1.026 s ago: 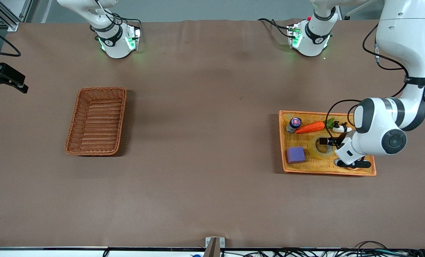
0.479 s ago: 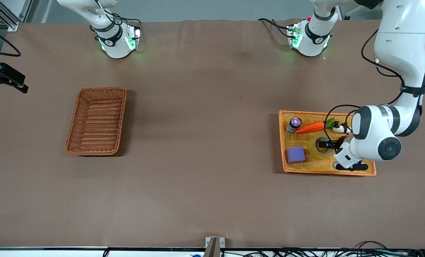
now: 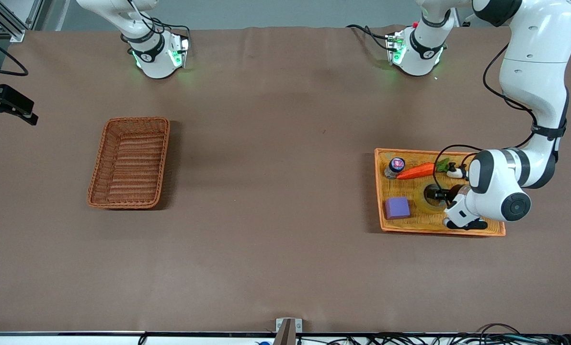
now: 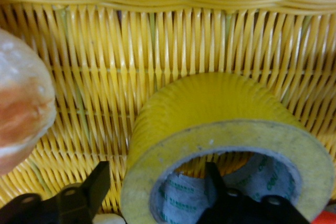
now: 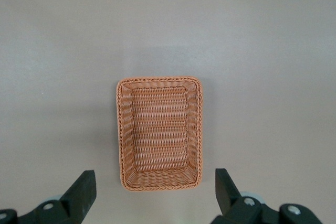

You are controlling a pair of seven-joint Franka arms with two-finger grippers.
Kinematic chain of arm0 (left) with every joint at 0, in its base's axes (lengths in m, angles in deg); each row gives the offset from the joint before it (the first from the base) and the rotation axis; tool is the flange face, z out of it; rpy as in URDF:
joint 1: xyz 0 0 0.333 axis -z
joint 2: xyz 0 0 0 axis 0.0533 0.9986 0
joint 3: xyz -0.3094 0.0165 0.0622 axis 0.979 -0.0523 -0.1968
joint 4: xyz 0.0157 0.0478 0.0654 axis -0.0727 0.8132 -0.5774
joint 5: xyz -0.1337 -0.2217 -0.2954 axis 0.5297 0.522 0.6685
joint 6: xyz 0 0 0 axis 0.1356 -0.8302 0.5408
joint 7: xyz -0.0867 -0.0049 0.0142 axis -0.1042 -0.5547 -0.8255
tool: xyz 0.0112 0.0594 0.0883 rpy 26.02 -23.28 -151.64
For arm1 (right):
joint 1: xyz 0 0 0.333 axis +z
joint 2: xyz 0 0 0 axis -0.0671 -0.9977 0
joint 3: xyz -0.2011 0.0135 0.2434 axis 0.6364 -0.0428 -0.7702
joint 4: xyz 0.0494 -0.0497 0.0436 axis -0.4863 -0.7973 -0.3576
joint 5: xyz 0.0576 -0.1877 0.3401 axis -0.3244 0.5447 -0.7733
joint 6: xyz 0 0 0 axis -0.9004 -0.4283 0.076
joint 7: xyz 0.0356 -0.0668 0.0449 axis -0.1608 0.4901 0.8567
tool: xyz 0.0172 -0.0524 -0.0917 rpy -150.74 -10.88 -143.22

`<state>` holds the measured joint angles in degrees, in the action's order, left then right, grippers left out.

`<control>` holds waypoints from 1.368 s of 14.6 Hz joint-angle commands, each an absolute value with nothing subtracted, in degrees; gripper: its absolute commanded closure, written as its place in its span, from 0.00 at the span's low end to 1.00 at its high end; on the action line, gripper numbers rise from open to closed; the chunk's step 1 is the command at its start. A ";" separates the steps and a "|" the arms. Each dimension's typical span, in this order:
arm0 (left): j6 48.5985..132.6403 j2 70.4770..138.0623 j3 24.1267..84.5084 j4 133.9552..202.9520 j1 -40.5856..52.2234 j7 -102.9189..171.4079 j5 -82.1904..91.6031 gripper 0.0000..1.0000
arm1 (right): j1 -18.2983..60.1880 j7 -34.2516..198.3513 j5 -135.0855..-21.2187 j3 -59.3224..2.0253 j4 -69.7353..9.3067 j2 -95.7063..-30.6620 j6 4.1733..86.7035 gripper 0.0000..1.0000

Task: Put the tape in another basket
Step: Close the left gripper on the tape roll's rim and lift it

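Observation:
The tape (image 3: 422, 202) lies flat in the orange-yellow tray (image 3: 439, 226) at the left arm's end of the table. My left gripper (image 3: 437, 195) is down on it. In the left wrist view the yellowish tape (image 4: 210, 103) fills the middle; the left gripper (image 4: 157, 190) straddles the roll's wall. One finger (image 4: 216, 182) is inside the grey core and the other stands just outside with a small gap, so the gripper is open. The reddish-brown basket (image 3: 130, 163) sits empty toward the right arm's end. High over that basket (image 5: 159, 132) hangs my open right gripper (image 5: 152, 192), holding nothing.
The tray also holds a purple block (image 3: 397, 208), a carrot (image 3: 416, 171), a small jar (image 3: 394, 166) and a black-and-white toy (image 3: 455, 171). A rounded orange-and-white thing (image 4: 21, 108) lies close beside the tape. Bare brown table stretches between tray and basket.
The left arm has come down onto the tape, putting one finger into its hole. The right arm has not moved.

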<state>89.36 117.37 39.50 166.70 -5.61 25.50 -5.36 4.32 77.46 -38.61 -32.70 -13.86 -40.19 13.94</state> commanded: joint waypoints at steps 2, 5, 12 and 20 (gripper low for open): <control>89.12 117.32 39.86 164.98 -6.66 22.78 -5.69 0.88 | 4.02 76.67 -39.64 -32.60 -13.99 -39.98 13.58 0.00; 88.68 115.22 39.95 164.80 -6.40 22.87 -6.13 1.00 | 4.11 76.84 -39.72 -32.60 -13.99 -39.98 13.58 0.00; 80.63 105.28 40.99 162.02 -5.00 23.57 -6.48 1.00 | 4.11 77.02 -39.72 -32.60 -13.99 -40.07 13.67 0.00; 69.70 108.87 43.11 148.91 11.86 32.25 -6.22 0.99 | 4.02 77.19 -39.72 -32.52 -13.99 -40.60 13.76 0.00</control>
<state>71.32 105.89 43.75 152.73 6.42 28.79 -5.41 4.23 77.46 -38.61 -32.44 -13.88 -40.67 13.97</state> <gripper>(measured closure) 0.784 0.000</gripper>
